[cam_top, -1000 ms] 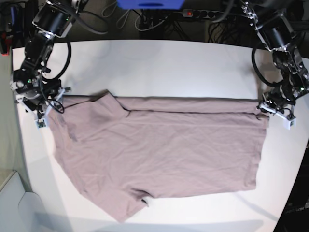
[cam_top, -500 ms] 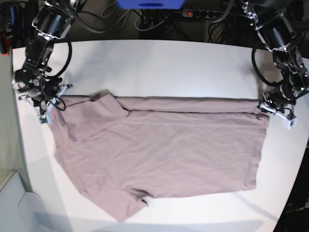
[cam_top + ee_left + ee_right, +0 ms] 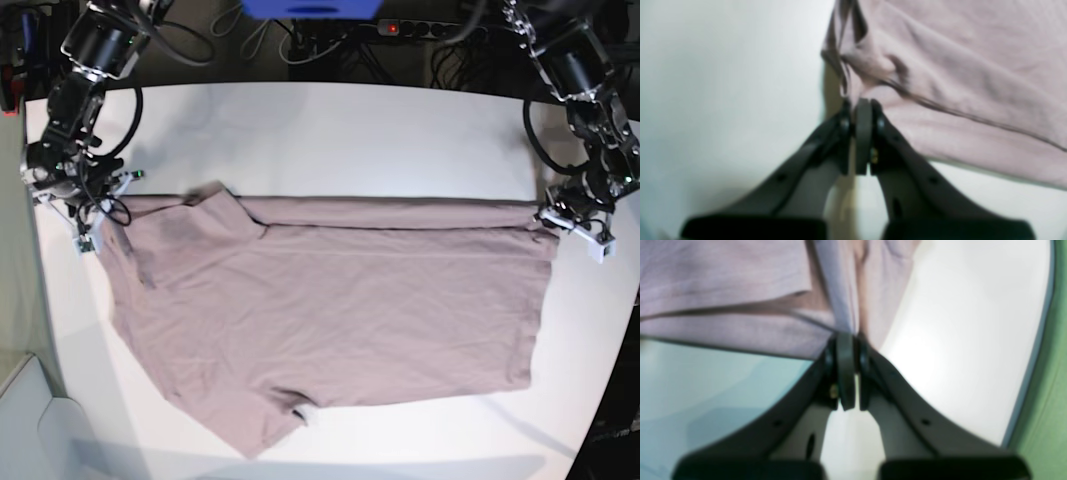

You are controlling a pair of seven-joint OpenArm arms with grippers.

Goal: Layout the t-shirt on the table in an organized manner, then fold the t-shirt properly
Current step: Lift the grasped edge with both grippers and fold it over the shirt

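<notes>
Both pincers were pinching the t-shirt point(image 3: 330, 300): the right gripper point(image 3: 849, 340) had its jaws pressed together on a bunched corner of fabric, and the left gripper point(image 3: 860, 103) was clamped the same way on a gathered edge. Nearest in the base view, a sleeve poked toward the near edge of the table point(image 3: 330, 130), lying loose. Further in, the mauve body lay spread across the middle, lightly creased. At the far side edge, the right gripper point(image 3: 88, 222) held the left corner and the left gripper point(image 3: 578, 222) the right corner, well apart, which looked like a grip meant to stretch that edge taut and straighten the layout before any fold.
</notes>
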